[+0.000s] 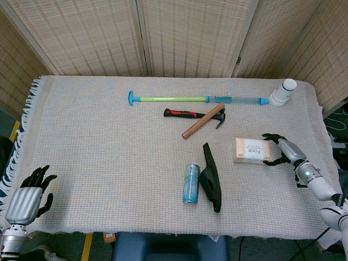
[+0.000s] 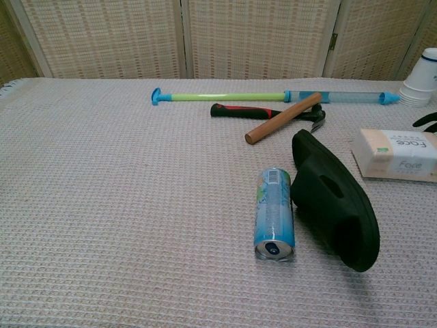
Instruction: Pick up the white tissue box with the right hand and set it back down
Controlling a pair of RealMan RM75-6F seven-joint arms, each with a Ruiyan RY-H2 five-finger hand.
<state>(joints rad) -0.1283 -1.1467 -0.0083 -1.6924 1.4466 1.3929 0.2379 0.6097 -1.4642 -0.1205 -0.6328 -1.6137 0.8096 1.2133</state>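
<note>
Woven-cloth worktop (image 1: 109,147) before wicker screens. White tissue box (image 1: 250,150) flat on cloth, right of black slipper (image 1: 210,178). Right hand (image 1: 280,150) open at box's right end, fingers letting go of it. Left hand (image 1: 30,193) released, at near-left edge.

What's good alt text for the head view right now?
Seen from above, the robot's right hand is open at the right end of a white tissue box lying flat on a cloth-covered table. Left of it lie a black slipper, a can, a hammer and a wooden stick; the left hand rests at the near-left corner.
</note>
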